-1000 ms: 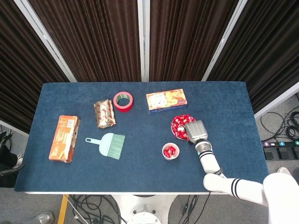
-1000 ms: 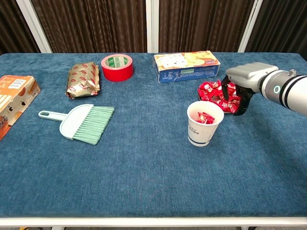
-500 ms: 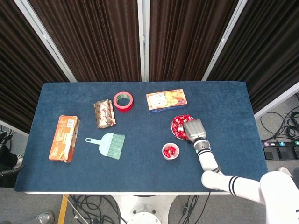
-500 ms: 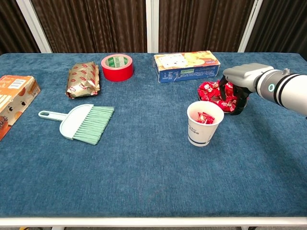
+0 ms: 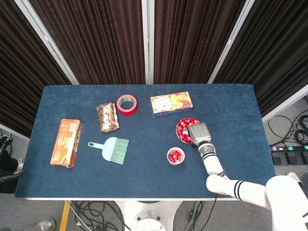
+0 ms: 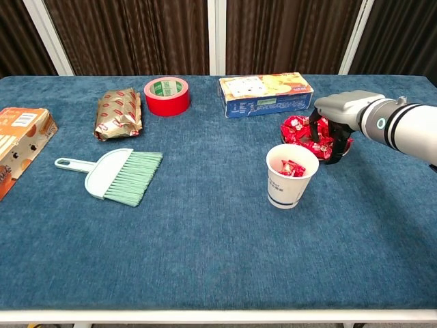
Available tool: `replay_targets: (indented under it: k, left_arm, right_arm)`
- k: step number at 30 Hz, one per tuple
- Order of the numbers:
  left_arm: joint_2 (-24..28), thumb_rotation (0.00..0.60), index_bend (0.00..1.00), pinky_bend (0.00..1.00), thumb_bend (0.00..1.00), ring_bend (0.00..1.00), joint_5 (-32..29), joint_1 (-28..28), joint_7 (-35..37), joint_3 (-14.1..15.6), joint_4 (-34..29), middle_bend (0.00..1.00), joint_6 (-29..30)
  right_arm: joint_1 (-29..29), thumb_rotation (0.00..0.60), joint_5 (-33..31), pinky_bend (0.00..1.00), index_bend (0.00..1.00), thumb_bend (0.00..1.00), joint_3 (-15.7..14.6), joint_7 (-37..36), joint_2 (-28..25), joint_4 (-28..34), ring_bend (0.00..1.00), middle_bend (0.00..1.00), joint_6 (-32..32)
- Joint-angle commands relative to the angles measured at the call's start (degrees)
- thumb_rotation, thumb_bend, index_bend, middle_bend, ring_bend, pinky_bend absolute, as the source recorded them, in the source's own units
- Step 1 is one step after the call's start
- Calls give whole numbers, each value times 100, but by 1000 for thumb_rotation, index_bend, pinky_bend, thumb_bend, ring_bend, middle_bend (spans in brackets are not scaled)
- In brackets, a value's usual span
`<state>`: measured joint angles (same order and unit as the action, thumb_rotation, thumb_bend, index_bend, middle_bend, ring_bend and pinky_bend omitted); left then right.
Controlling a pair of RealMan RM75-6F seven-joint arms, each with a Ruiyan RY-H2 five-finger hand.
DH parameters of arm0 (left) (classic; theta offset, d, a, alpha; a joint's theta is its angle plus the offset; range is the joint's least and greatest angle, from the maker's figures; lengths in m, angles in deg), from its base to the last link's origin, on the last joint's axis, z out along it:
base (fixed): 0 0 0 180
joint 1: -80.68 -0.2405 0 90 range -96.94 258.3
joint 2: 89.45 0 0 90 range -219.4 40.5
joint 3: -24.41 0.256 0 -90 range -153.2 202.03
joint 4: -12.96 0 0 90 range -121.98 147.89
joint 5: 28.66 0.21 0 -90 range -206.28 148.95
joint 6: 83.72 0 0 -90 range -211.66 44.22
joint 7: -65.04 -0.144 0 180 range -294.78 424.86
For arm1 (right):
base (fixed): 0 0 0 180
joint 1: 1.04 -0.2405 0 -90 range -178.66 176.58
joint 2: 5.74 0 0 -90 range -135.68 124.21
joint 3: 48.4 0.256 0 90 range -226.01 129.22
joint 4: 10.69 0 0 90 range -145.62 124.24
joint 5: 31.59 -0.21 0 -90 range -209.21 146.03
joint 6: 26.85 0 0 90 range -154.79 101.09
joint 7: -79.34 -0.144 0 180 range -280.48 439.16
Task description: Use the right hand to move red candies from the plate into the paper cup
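The right hand (image 6: 332,123) has slid a little further over the plate (image 6: 345,148) in the last second, its fingers (image 6: 321,139) now pushed down among the red candies (image 6: 298,128) and curling in on them. Whether a candy is actually pinched yet I cannot tell; the palm hides the fingertips from above and the pile hides them from the front. The plate sits just behind and to the right of the cup (image 6: 291,175), which already holds a few red candies. To my eye this is another pick beginning, so a lift and a short carry toward the cup would come next. The left hand is nowhere in sight.
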<state>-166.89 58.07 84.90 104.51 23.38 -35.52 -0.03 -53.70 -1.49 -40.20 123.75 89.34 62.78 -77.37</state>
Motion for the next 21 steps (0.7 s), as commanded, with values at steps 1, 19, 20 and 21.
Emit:
replay_targets:
  k: [1, 19, 20, 21]
  left_arm:
    - [5, 467, 144, 191, 92, 54, 3, 5, 2, -5, 2, 136, 8]
    - [-30, 461, 144, 191, 92, 54, 8, -9, 49, 8, 83, 136, 17]
    - [-34, 460, 144, 191, 92, 54, 12, -12, 52, 15, 88, 137, 16]
    - [-41, 460, 144, 191, 92, 54, 17, -13, 60, 22, 95, 136, 12]
  right_arm:
    - [-12, 600, 15, 935, 492, 90, 4, -11, -31, 51, 1000, 1000, -13]
    - [-119, 600, -100, 936, 493, 83, 16, -23, 79, -123, 1000, 1000, -1]
    - [-125, 600, -102, 936, 493, 83, 18, -26, 94, -144, 1000, 1000, 7]
    - [-133, 600, -105, 936, 493, 82, 17, -24, 111, -168, 1000, 1000, 14]
